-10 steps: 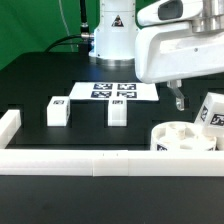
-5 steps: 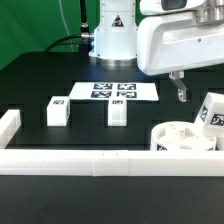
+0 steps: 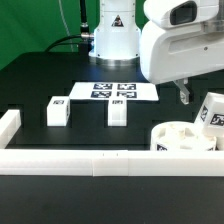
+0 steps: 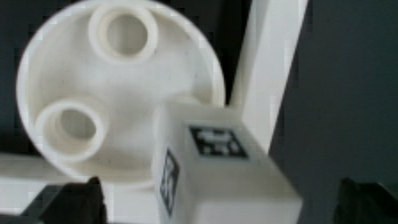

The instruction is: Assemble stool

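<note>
The fingers [image 4: 68, 198] stand wide apart and empty near the tilted leg [image 3: 212, 110], which leans at the rim of the seat [image 3: 180, 138] at 2 o'clock in the exterior view; judged light, rigid, smooth plastic, so grip its flat opposite sides mid-length.

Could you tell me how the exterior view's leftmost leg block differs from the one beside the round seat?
The leftmost leg block sits level on the table, apart; the tilted leg block leans by the seat. The leftmost leg block's tag faces up; the tilted one's faces sideways. Both are white, tagged blocks.
</note>
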`<act>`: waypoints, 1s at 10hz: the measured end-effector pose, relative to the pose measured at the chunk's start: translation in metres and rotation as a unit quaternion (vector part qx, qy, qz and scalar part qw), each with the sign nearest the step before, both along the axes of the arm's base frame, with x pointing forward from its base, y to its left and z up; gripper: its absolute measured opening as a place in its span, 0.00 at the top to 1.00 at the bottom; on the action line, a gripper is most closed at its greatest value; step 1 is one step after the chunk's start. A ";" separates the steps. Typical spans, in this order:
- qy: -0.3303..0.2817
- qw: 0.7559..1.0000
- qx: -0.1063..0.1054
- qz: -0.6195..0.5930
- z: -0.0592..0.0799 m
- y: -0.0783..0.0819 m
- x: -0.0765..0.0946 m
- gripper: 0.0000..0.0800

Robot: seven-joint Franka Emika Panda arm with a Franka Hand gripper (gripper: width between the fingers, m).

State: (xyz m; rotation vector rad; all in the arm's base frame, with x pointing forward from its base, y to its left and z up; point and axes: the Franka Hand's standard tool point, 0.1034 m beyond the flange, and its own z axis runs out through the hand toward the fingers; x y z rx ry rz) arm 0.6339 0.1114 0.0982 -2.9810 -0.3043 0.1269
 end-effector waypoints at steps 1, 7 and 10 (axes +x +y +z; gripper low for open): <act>0.001 1.000 0.000 0.000 -0.001 0.000 -0.001 0.19; -0.020 0.999 -0.016 -0.032 -0.010 0.008 0.003 0.19; -0.033 0.998 -0.026 -0.048 -0.011 0.006 0.006 0.19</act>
